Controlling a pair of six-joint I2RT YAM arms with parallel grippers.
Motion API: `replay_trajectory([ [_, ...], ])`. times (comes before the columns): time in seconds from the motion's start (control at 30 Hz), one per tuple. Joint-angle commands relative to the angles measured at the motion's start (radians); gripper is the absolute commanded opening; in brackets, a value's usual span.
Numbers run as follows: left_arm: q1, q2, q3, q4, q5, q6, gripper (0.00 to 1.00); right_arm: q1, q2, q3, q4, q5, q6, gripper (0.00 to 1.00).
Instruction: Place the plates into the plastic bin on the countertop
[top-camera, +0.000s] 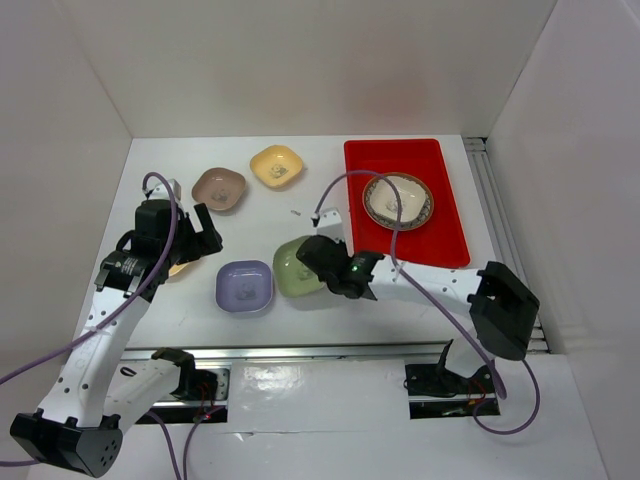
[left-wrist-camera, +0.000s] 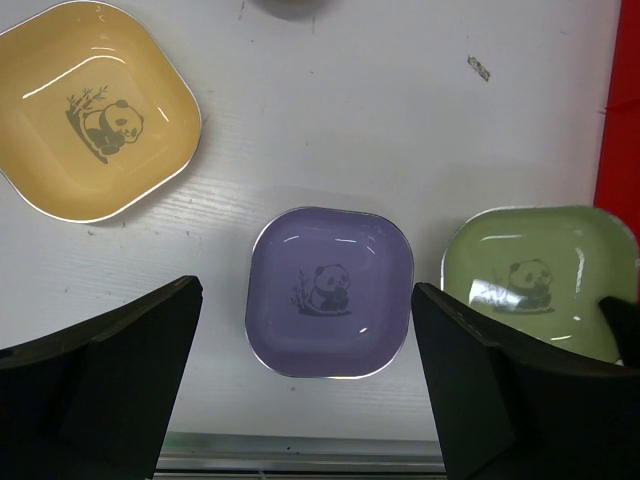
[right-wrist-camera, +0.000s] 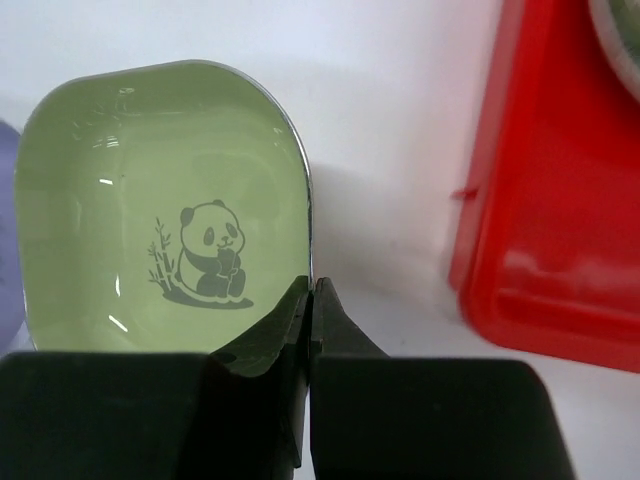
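The red bin (top-camera: 447, 238) lies at the back right and holds the round brown-rimmed plate (top-camera: 398, 200). My right gripper (top-camera: 308, 258) is shut on the right rim of the green dish (top-camera: 290, 270), just left of the bin. In the right wrist view the fingertips (right-wrist-camera: 312, 290) pinch the green dish (right-wrist-camera: 160, 200) at its edge. My left gripper (top-camera: 205, 240) is open and empty, above the table. In the left wrist view the left gripper (left-wrist-camera: 305, 335) hangs over the lavender dish (left-wrist-camera: 330, 292). The lavender dish (top-camera: 245, 286) sits left of the green one.
A brown-pink dish (top-camera: 219, 188) and a yellow dish (top-camera: 276, 166) lie at the back left. Another yellow dish (left-wrist-camera: 95, 110) lies partly under the left arm. A metal rail (top-camera: 300, 352) runs along the near table edge. White walls stand on three sides.
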Motion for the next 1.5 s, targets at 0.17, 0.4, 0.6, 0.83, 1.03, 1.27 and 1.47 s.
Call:
replay_trajectory([
  [0.17, 0.006, -0.002, 0.002, 0.028, 0.005, 0.002, 1.0, -0.098, -0.022, 0.319, -0.166, 0.221, -0.152, 0.0],
  [0.4, 0.006, 0.008, 0.002, 0.037, 0.037, 0.002, 1.0, -0.595, -0.034, 0.244, -0.02, 0.037, -0.217, 0.0],
  [0.6, 0.028, 0.028, 0.002, 0.037, 0.071, 0.002, 1.0, -0.844, 0.02, 0.193, 0.164, -0.195, -0.244, 0.0],
  [0.83, 0.028, 0.028, 0.002, 0.037, 0.062, 0.002, 1.0, -0.929, 0.137, 0.238, 0.215, -0.264, -0.258, 0.0],
  [1.03, 0.028, 0.047, 0.002, 0.037, 0.071, 0.002, 1.0, -0.93, 0.177, 0.219, 0.282, -0.332, -0.237, 0.62],
  [1.27, 0.028, 0.047, -0.007, 0.037, 0.059, 0.002, 1.0, -0.737, 0.05, 0.233, 0.235, -0.286, -0.324, 1.0],
  [1.47, 0.058, 0.066, 0.036, -0.064, -0.156, -0.122, 1.0, -0.352, -0.004, 0.091, 0.27, -0.336, -0.229, 1.0],
])
